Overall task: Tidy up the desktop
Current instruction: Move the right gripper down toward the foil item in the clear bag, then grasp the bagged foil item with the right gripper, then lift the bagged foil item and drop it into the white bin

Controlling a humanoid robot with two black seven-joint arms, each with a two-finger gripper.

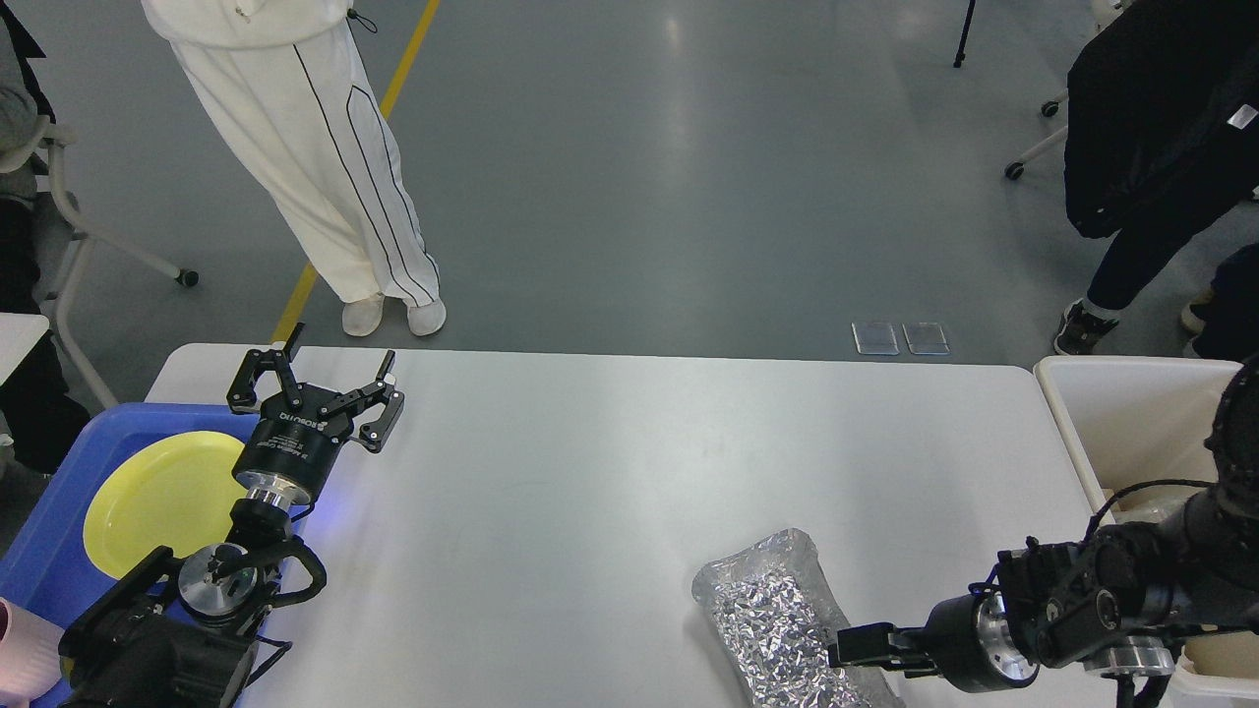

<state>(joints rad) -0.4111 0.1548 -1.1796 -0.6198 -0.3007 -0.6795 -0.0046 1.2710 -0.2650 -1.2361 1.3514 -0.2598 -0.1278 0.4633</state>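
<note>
While the left gripper (329, 379) hangs over the far-left part of the desktop (590, 462), its two black fingers are spread wide, nothing between 'em. Wrist sits just past the blue tray's edge, arm running back to the bottom-left corner.

Desktop itself: big white slab w/ rounded corners, filling the middle of the head view from the tray on the left to the bin on the right. Mostly bare surface.

Blue tray (49, 511), left edge of the table — a yellow plate (162, 497) lies flat in it, partly hidden by the arm. Something pale pink (25, 654) pokes in at the bottom-left corner; can't tell what it is.

Over to the right side: a crinkly silver foil bag (762, 605) lies on the desktop near the front edge, long axis running front to back, slightly angled. Right gripper (861, 649) comes in low from the right, its tip at the bag's near-right side, touching or overlapping it from this angle. Fingers read as one dark block, so can't tell if the claw is wide, narrow or gripping.

Cream bin (1131, 413) sits just beside the table's right end, right arm passing over it.

Beyond the table: grey floor, a yellow line (408, 54), a person in white trousers (325, 167) standing near the far-left corner, another in dark clothes (1151, 147) far right. Two small clear plates (900, 337) on the floor.
</note>
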